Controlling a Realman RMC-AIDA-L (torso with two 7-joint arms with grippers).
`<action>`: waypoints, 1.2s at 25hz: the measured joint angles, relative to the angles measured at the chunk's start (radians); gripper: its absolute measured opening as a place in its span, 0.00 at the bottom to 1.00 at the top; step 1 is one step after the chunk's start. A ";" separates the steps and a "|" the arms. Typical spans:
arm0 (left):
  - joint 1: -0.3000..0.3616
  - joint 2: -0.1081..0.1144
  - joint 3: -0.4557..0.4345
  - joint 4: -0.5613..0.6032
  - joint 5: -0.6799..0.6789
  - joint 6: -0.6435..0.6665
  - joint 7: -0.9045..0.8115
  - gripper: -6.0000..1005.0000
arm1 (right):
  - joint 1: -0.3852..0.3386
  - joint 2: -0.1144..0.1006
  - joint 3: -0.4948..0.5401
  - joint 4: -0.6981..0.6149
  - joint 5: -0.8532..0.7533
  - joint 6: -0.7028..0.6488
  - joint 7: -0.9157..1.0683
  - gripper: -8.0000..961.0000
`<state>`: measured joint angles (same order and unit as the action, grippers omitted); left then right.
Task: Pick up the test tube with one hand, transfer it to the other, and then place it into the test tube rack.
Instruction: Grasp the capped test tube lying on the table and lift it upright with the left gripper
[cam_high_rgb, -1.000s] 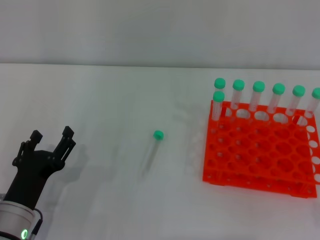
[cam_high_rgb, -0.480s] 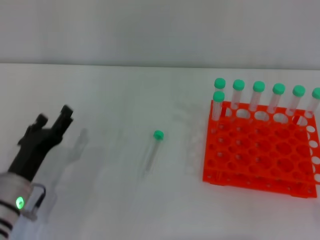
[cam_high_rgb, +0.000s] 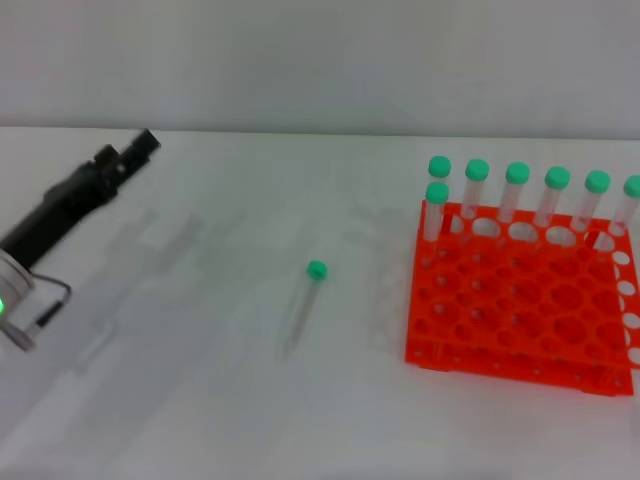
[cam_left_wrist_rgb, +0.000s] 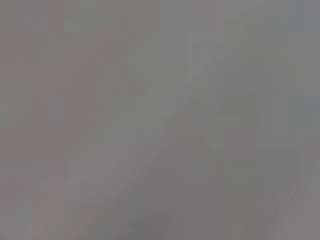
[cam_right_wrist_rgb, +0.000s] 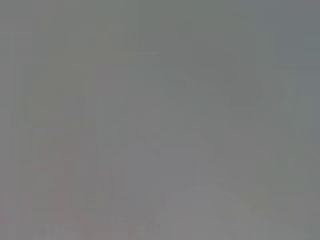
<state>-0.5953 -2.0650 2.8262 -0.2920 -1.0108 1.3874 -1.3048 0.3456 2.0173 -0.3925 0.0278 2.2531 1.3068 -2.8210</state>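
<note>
Left end effector (cam_high_rgb: 140, 143), open, has swung up-left, away from test tube (cam_high_rgb: 303, 307).

Plain white table (cam_high_rgb: 200, 400) here. The orange test tube rack (cam_high_rgb: 520, 300) sits on it with seven green-capped tubes (cam_high_rgb: 517, 190) standing along its far side. One more test tube (cam_high_rgb: 302, 308) lies flat on the table, well apart from the rack on its left, green cap pointing away from the robot.
</note>
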 joint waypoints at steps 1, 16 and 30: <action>-0.015 0.002 0.011 -0.043 0.005 0.007 -0.048 0.85 | 0.000 0.000 0.000 0.000 0.000 0.000 0.000 0.91; -0.387 0.097 0.020 -0.483 0.780 0.181 -0.559 0.83 | 0.026 -0.002 0.003 -0.019 0.002 -0.024 0.000 0.91; -0.690 0.083 0.021 -0.390 1.414 0.171 -0.919 0.82 | 0.029 0.000 0.004 -0.017 0.006 -0.030 0.000 0.91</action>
<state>-1.2856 -1.9823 2.8470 -0.6822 0.4027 1.5588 -2.2235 0.3743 2.0168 -0.3881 0.0111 2.2589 1.2765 -2.8209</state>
